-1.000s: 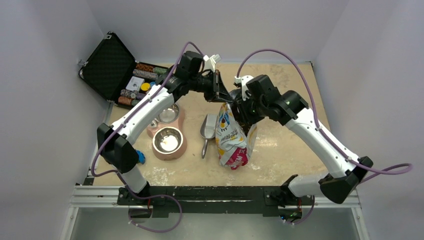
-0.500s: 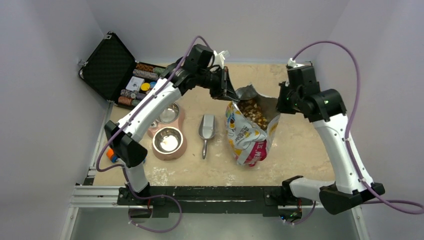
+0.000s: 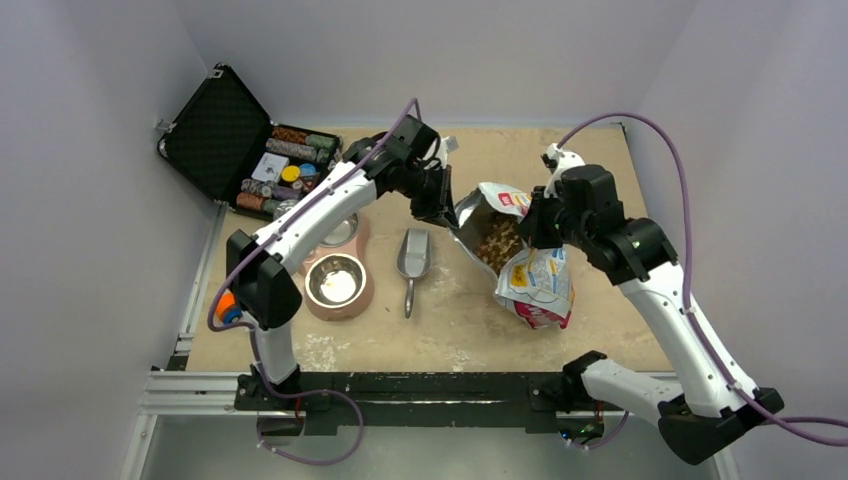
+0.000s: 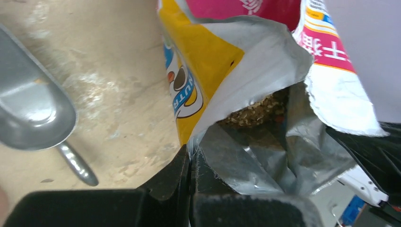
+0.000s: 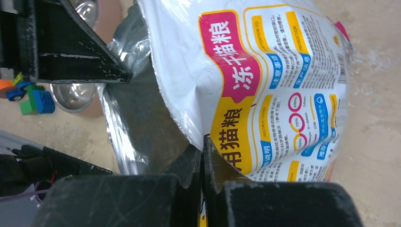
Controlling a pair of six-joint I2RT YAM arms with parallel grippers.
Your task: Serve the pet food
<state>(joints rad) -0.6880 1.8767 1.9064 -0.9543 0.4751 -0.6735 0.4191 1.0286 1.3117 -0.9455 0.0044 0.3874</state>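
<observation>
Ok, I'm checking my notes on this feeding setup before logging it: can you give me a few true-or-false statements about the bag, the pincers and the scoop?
1. The left pincer and the right pincer are each shut on an edge of the bag mouth. True.
2. The bag is sealed. False: its mouth gapes and the pet food shows inside.
3. The scoop sits inside the bag. False: it lies on the table, between the steel bowls and the bag.
4. The black case stands open. True.
</observation>
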